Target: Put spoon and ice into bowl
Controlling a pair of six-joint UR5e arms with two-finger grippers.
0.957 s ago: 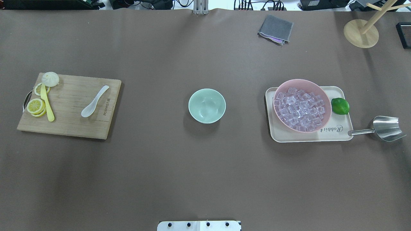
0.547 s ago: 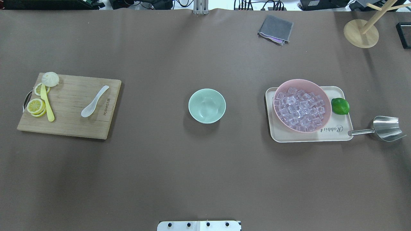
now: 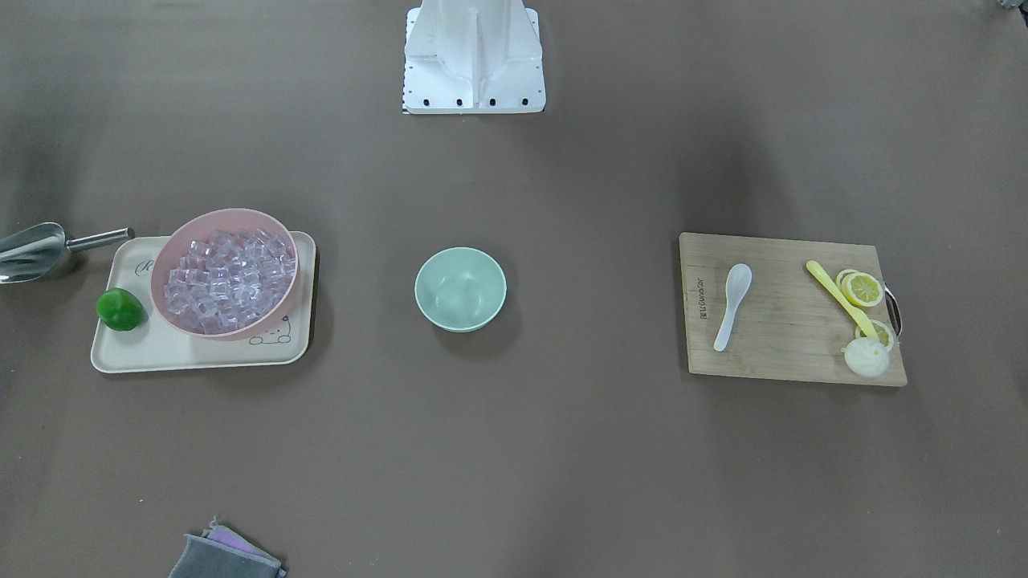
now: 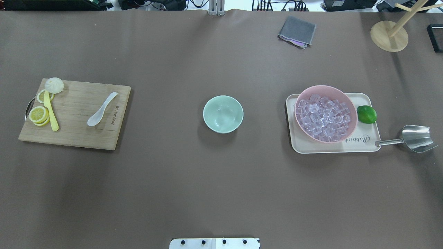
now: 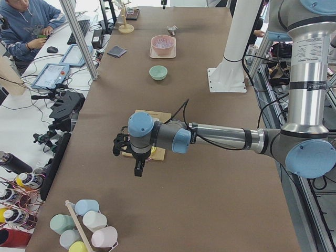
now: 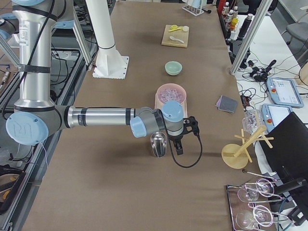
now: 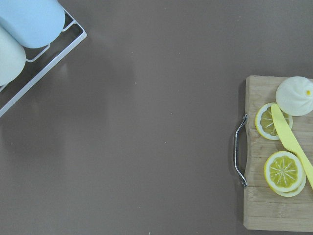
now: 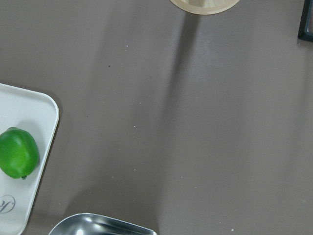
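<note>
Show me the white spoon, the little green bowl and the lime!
white spoon (image 4: 94,120): overhead view, its rounded head.
little green bowl (image 4: 223,114): overhead view, its bare inner floor.
lime (image 4: 366,114): overhead view, its middle.

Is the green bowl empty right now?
Empty: the bowl shows a bare inside; the spoon lies on the cutting board, ice fills the pink bowl.

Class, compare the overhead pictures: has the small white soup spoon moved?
No. The small white translucent soup spoon lies at the same spot on the wooden cutting board, handle beside its printed mark.
</note>
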